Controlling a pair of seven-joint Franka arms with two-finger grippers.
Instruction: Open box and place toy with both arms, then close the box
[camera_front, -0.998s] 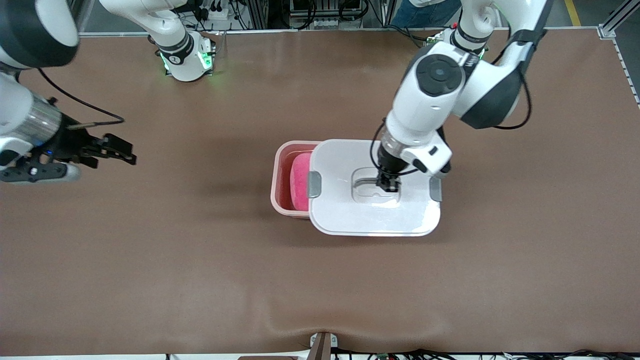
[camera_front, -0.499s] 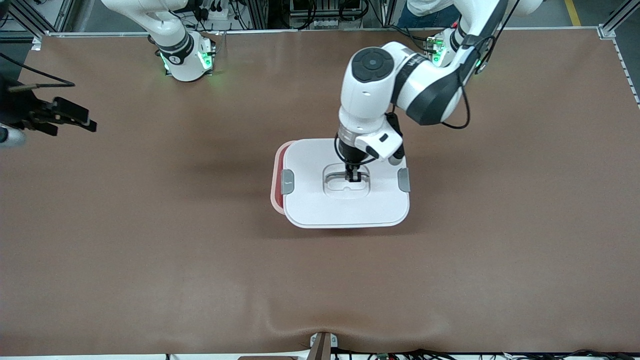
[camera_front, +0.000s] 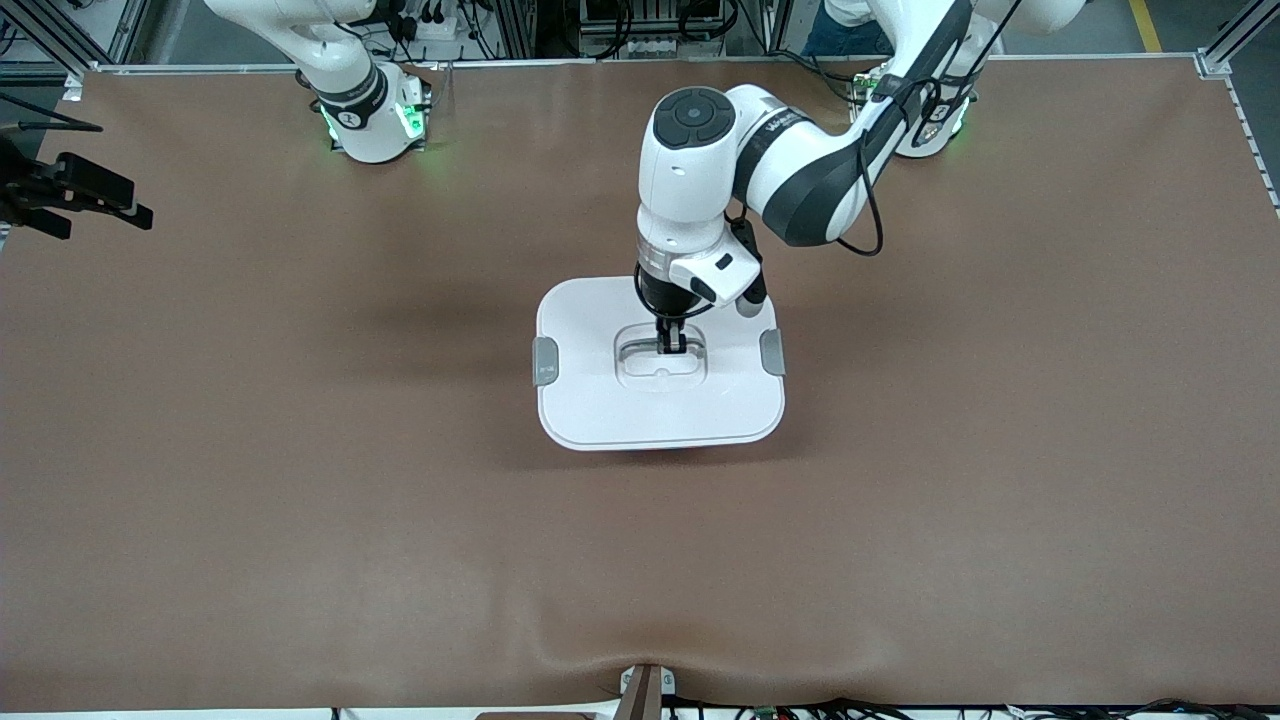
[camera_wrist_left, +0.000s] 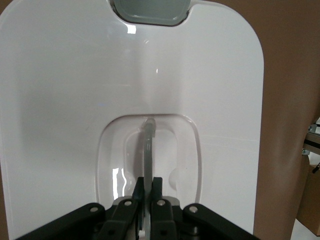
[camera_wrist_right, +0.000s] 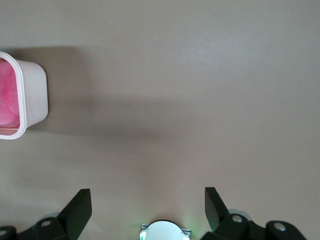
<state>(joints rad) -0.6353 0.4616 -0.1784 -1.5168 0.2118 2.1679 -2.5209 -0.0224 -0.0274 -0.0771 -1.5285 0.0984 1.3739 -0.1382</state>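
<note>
The white lid (camera_front: 620, 410) lies level over the box and hides the base and the toy in the front view. My left gripper (camera_front: 672, 345) is shut on the lid's grey handle (camera_wrist_left: 148, 145) in the recess; it also shows in the left wrist view (camera_wrist_left: 148, 187). The lid (camera_wrist_left: 75, 100) fills that view. Its grey clips (camera_front: 545, 361) (camera_front: 772, 352) sit at both ends. My right gripper (camera_front: 135, 205) is open and empty, up over the table's edge at the right arm's end. In the right wrist view (camera_wrist_right: 146, 192), one end of the box (camera_wrist_right: 35, 95) shows with pink inside it.
The brown table mat (camera_front: 900, 500) spreads wide around the box. The right arm's base (camera_front: 375, 120) with a green light stands at the table's back edge and shows in the right wrist view (camera_wrist_right: 162, 231). The left arm's base (camera_front: 925, 110) stands there too.
My left gripper has carried the lid toward the right arm's end until it covers the box and the toy. My right gripper has drawn back toward the table's end.
</note>
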